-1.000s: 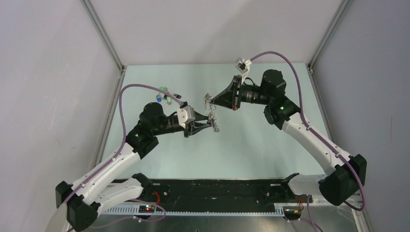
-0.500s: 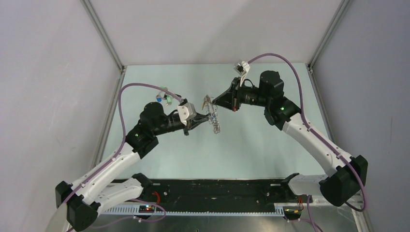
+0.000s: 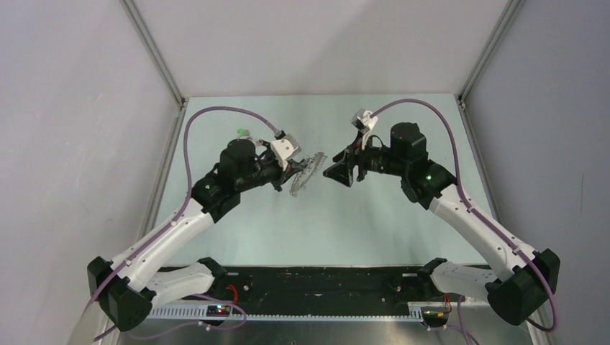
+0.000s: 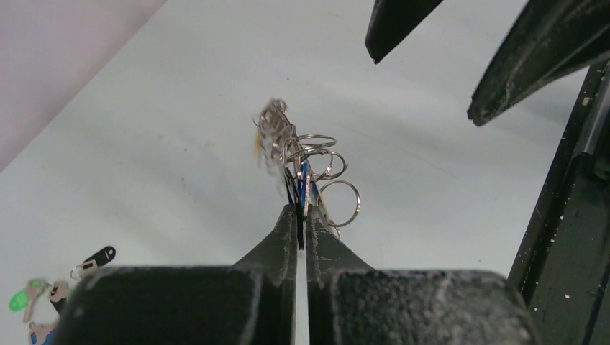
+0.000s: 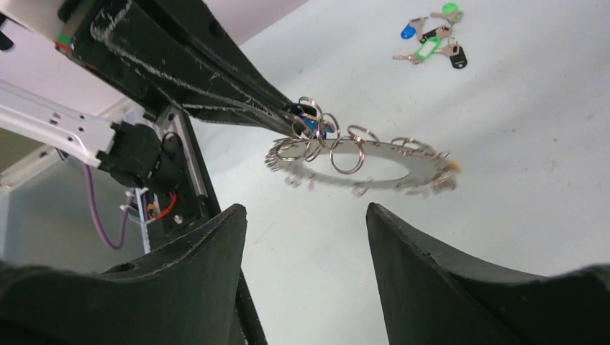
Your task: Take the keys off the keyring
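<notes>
The keyring [image 5: 360, 169], a flat silver ring with small loops on its rim, hangs blurred in the air between my two grippers; the top view shows the keyring [image 3: 306, 172] at a slant. My left gripper [image 4: 301, 215] is shut on a blue key [image 4: 303, 183] at the ring's rim, among the loops. A yellow head [image 4: 257, 142] shows on the ring's far side. My right gripper [image 5: 306, 208] is open, its fingertips just short of the ring and not touching it. From above, the right gripper [image 3: 329, 172] faces the left gripper [image 3: 290, 174].
Several loose keys [image 5: 434, 34] with green, blue and black heads lie on the pale green table [image 3: 360, 215] at the far left, behind the left arm; the loose keys [image 4: 43, 302] also show beside my left fingers. White walls enclose the table [image 3: 165, 79].
My right gripper has opened, let go of the keyring and drawn back. My left gripper closed at the ring's rim, then turned with the ring.
</notes>
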Available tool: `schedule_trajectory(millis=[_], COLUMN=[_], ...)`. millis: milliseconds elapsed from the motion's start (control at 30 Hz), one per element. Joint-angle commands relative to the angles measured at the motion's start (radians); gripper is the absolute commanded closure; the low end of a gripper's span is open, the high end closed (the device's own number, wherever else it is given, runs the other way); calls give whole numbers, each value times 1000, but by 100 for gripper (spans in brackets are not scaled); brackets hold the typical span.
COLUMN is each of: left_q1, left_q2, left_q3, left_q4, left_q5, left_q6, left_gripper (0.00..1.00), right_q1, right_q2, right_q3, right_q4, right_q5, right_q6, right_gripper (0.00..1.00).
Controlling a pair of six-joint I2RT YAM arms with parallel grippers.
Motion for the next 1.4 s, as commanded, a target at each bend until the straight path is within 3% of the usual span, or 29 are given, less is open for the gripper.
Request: schedule_trajectory(millis=[0,300,533,700,1033,1067,1233,1367], left_q1=[-3,-5,-10,-12,-17,-18,-22,-24], left_q2=[-27,-81,-104,-123,-159,-162,-178,-168], left_q3=[49,25,18,21,17,16,7,14], left_q4=[11,12,12,13,36,39,66,78], left_q5=[-16,85,158,169,276,284,338,339], left_q6=[-13,42,58,56,48,47,31,-2], left_gripper=[100,100,100,100,100,100,100,100], right_q1=[53,90,93,93,103,109,110,111], right_q2=[-31,-70,-107,-72,21,33,56,51], right_q3=[-36,-220,-307,-308,-312,-312,-314,-312], right_q4=[16,321,421,455,612,636,697,743], right_q5=[44,202,141,235,244,241,194,91], right_q6=[-107,-227,-449,-412,-332,-330,-298,-266], right_gripper=[33,28,33,33,30,31,57,57])
